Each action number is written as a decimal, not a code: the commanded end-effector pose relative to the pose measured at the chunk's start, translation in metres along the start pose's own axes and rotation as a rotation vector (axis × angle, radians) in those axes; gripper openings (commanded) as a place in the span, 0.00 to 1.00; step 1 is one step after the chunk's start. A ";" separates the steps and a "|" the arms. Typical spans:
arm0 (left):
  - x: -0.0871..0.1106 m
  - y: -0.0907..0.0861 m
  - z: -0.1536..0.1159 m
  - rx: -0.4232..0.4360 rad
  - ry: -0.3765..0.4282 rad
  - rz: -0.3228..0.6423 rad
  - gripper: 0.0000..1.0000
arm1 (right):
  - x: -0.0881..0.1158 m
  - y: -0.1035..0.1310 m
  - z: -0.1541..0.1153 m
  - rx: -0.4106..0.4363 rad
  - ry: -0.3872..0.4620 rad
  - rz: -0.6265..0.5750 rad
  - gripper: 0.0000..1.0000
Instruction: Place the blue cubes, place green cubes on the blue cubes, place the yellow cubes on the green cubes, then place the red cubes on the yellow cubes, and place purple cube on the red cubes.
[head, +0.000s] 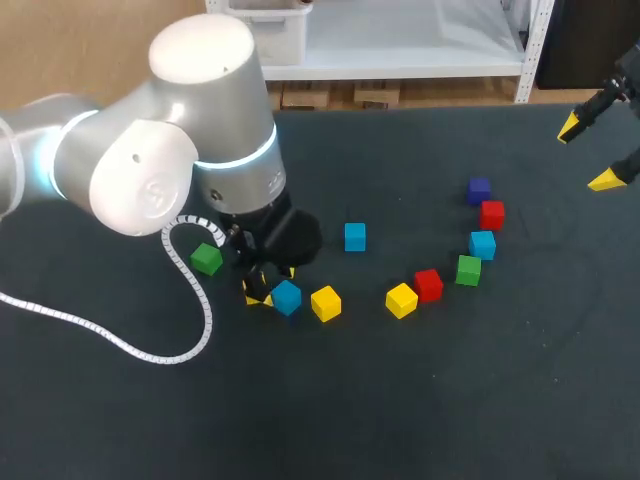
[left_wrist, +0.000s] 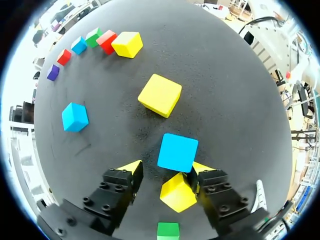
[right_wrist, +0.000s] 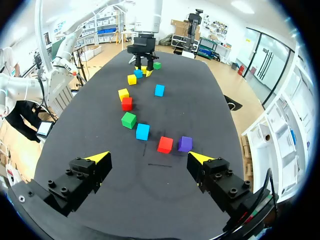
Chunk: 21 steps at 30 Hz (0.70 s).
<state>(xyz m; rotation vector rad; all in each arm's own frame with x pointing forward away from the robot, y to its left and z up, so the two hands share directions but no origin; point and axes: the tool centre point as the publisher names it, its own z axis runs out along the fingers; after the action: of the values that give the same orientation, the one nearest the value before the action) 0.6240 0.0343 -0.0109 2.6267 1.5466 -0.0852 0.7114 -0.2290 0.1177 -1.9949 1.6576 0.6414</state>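
Observation:
My left gripper (head: 262, 290) (left_wrist: 165, 167) is low over the table, open. A blue cube (left_wrist: 178, 152) (head: 286, 297) lies between its tips, against one finger and apart from the other. A yellow cube (left_wrist: 177, 192) sits further back between the fingers, and a green cube (left_wrist: 167, 230) (head: 207, 259) lies behind the gripper. Another yellow cube (head: 325, 303) (left_wrist: 160, 95) lies just ahead. My right gripper (head: 595, 150) (right_wrist: 150, 157) hangs open and empty at the far right, above the table. A red cube (right_wrist: 165, 144) and the purple cube (right_wrist: 185, 143) (head: 479, 189) lie ahead of it.
A lone blue cube (head: 354, 237) lies mid-table. An arc of cubes runs right: yellow (head: 401, 300), red (head: 428, 284), green (head: 468, 270), blue (head: 483, 244), red (head: 491, 214). A white cable (head: 150, 352) loops over the table at the left.

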 end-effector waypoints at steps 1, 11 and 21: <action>0.000 0.002 0.000 0.001 -0.001 0.007 0.55 | 0.000 0.000 0.000 -0.001 -0.002 -0.001 1.00; -0.004 -0.003 -0.006 0.003 0.010 0.036 0.60 | 0.000 0.000 0.000 -0.001 -0.002 -0.001 1.00; -0.010 -0.006 -0.008 -0.002 0.015 0.068 0.51 | 0.000 0.000 0.000 -0.001 -0.002 -0.001 1.00</action>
<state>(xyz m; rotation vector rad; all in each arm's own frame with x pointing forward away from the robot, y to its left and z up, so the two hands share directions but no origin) 0.6156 0.0293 -0.0024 2.6789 1.4643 -0.0659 0.7114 -0.2290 0.1177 -1.9949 1.6576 0.6414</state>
